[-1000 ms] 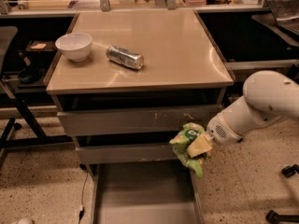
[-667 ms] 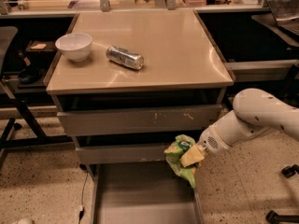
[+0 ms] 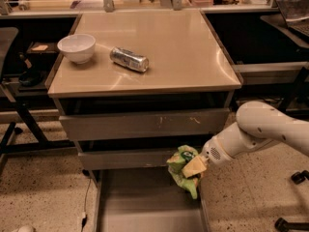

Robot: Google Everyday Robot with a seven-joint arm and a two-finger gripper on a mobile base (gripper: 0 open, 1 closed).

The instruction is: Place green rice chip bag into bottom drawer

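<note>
My gripper (image 3: pixel 192 167) is shut on the green rice chip bag (image 3: pixel 181 172), a crinkly green pouch that hangs from it. The bag hangs over the right side of the bottom drawer (image 3: pixel 140 202), which is pulled out toward me and shows a flat grey floor. The white arm (image 3: pixel 270 129) reaches in from the right. The bag sits just in front of the middle drawer's front (image 3: pixel 125 157).
The beige cabinet top (image 3: pixel 145 57) holds a white bowl (image 3: pixel 76 47) and a silver can (image 3: pixel 129 59) lying on its side. The two upper drawers (image 3: pixel 145 124) are shut. A dark chair frame (image 3: pixel 14 110) stands at left, a wheeled base (image 3: pixel 294 221) at right.
The arm has moved down and slightly left, lowering the bag over the right side of the open bottom drawer.
</note>
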